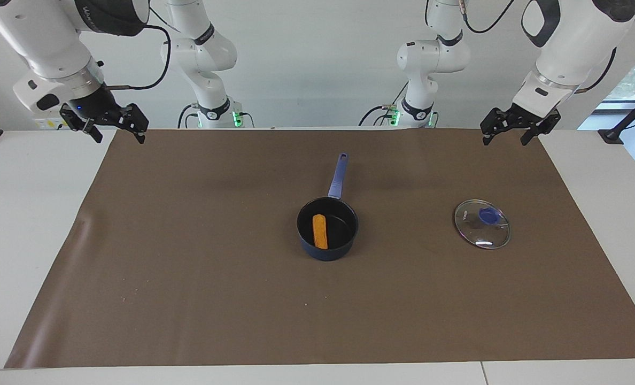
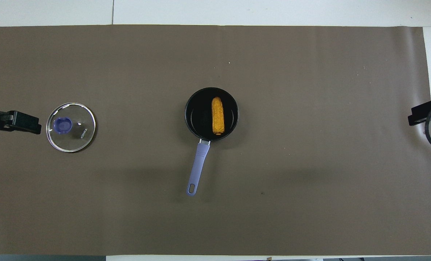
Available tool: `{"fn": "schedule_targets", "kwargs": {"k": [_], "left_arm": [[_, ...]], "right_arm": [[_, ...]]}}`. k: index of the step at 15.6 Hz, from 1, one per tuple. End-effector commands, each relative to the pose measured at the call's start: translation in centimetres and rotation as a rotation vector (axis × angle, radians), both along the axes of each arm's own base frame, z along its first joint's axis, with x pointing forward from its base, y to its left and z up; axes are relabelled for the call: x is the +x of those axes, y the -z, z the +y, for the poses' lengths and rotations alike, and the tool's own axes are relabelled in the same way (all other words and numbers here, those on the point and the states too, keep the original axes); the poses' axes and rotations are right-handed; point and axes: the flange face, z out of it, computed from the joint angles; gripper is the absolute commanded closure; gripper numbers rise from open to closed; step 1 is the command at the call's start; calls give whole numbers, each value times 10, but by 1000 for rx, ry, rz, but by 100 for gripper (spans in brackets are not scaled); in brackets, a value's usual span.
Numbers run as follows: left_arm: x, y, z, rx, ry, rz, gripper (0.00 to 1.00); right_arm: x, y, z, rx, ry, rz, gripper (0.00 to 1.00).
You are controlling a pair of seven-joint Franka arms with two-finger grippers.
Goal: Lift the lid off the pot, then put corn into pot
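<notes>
The dark blue pot (image 1: 342, 224) stands on the middle of the brown mat, its long handle (image 1: 338, 176) pointing toward the robots. The yellow-orange corn (image 1: 320, 231) lies inside it, also seen in the overhead view (image 2: 218, 115) within the pot (image 2: 199, 114). The glass lid (image 1: 481, 223) with its blue knob lies flat on the mat toward the left arm's end, apart from the pot; it also shows in the overhead view (image 2: 70, 127). My left gripper (image 1: 504, 140) hangs open and empty over the mat's own left end, beside the lid. My right gripper (image 1: 119, 138) hangs open and empty by the middle of the mat's edge at its own end.
The brown mat (image 1: 189, 267) covers most of the white table (image 1: 29, 214). In the overhead view the left gripper (image 2: 19, 123) shows at the mat's edge beside the lid, and the right gripper (image 2: 424, 114) at the opposite edge.
</notes>
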Motion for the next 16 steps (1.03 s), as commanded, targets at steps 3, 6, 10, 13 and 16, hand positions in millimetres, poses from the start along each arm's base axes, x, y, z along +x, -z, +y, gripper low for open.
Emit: {"fn": "schedule_targets", "kwargs": {"k": [3,6,10,13,16], "left_arm": [[5,-4,-9,4,12,-7,0],[3,-5,-9,4,10,-4,0],[0,-7,-10,4,12,-7,0],[-1,-6,-12,2,16,-5,0],[-1,-5,-15,-10,17,-3,0]], "right_arm": [[1,-1,-8,6,1,22,0],[-1,-4,-12,9,-2,18,0],[-2,-5,-9,20,-9,15,0],[-3,-6,-11,44,1,8,0],[-3,-8,-12,41,2,4,0]]}}
